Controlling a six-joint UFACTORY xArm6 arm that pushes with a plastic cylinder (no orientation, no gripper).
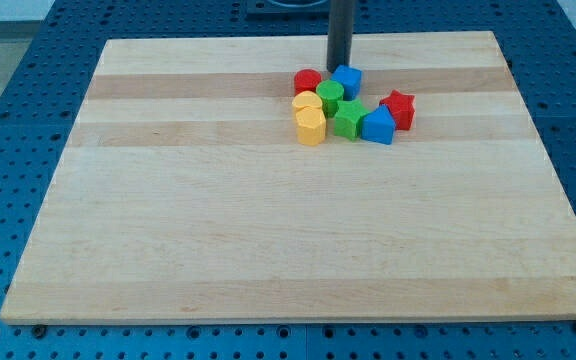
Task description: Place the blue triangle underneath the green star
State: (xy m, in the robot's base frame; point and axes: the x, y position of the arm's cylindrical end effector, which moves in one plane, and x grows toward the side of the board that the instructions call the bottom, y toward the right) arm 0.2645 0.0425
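The blue triangle (378,126) lies in a tight cluster of blocks in the upper middle of the wooden board (268,220). It touches the right side of the green star (349,119). My tip (339,66) is at the cluster's top edge, just above and left of a blue cube (347,80) and right of a red cylinder (307,82). The tip is above the green star and up-left of the blue triangle, with the blue cube and a green cylinder (330,96) between them.
A red star (399,108) sits right of the blue triangle. A yellow block (306,102) and a yellow heart (311,126) form the cluster's left side. A blue perforated table (18,150) surrounds the board.
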